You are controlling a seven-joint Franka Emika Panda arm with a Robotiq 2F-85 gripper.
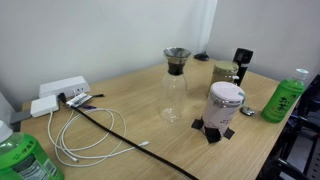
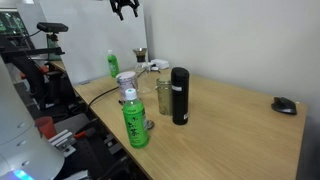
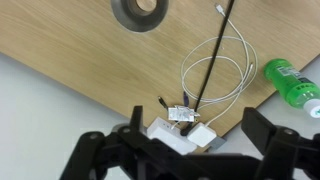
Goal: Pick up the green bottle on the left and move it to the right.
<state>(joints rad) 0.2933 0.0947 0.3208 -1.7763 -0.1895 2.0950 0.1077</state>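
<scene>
Nearest the wrist camera, the gripper (image 3: 192, 118) had its two dark fingers spread wide apart, with nothing between them. It hung high over the wooden table (image 3: 70, 35), and in an exterior view the gripper (image 2: 125, 8) showed only at the top edge of the frame.

Far below it a white power strip (image 3: 168, 130) lay at the table's edge. A white cable (image 3: 243, 62) was looped beside the strip, and a black cable (image 3: 213, 50) ran across the loops. The green bottle (image 3: 291, 82) was just past those loops, close to the table's edge and well apart from the gripper.

In an exterior view the green bottle (image 1: 20, 160) filled the near corner, cut off by the frame, with the cable loops just behind it. Farther along the table stood a glass carafe (image 1: 175, 85) topped by a dark filter cone. Near it was a white canister (image 1: 226, 105) on a black base. Behind these were a glass jar (image 1: 225, 72) and, at the far edge of the table, a white-capped bottle (image 1: 285, 97), also green.
</scene>
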